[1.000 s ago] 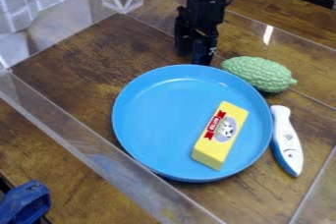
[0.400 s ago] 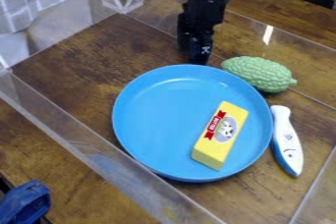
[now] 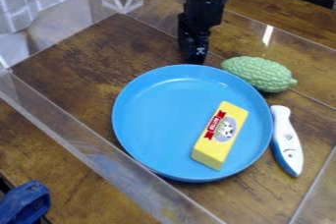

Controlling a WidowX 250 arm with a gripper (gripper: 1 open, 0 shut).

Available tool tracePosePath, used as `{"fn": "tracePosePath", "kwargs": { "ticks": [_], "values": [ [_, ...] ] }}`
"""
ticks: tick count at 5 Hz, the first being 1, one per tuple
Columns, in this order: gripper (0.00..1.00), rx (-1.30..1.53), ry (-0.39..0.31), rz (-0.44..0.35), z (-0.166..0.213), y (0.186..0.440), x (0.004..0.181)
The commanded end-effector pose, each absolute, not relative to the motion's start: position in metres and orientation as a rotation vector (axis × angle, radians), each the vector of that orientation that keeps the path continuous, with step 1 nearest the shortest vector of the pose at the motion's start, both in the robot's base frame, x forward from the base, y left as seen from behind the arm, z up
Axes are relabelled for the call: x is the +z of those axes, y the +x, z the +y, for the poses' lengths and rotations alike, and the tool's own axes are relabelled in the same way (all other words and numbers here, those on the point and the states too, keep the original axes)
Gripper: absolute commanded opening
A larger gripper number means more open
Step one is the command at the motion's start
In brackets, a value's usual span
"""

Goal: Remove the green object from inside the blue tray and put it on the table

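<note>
The green object [image 3: 258,73], a pale bumpy oval lump, lies on the table [image 3: 92,61] just outside the blue tray [image 3: 144,120], touching or nearly touching its upper right rim. The tray is a round blue plate and holds only a yellow block [image 3: 221,135] with a red-white label. My black gripper [image 3: 196,53] points straight down just behind the tray's far rim, to the left of the green object and apart from it. Its fingers stand open with nothing between them.
A white and blue pen-like tool [image 3: 285,140] lies on the table right of the tray. Clear acrylic walls [image 3: 79,140] ring the tabletop. A blue thing [image 3: 20,203] sits outside the wall at the bottom left.
The gripper has rolled a little about its vertical axis and looks narrower now. It has stayed in the same spot. Nothing else moved.
</note>
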State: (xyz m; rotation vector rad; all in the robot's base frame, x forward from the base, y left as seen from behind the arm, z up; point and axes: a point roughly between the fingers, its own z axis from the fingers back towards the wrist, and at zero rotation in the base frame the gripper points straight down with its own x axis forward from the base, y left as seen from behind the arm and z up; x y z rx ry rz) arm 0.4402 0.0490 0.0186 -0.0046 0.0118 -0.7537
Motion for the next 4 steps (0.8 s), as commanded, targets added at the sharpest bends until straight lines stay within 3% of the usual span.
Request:
{"fn": "tracePosePath", "kwargs": {
  "ticks": [1, 4],
  "values": [
    [1.00, -0.835, -0.032, 0.043, 0.0413, 0.4295, 0.0101],
    [1.00, -0.918, -0.051, 0.047, 0.0315, 0.4361, 0.0086]
  ]
}}
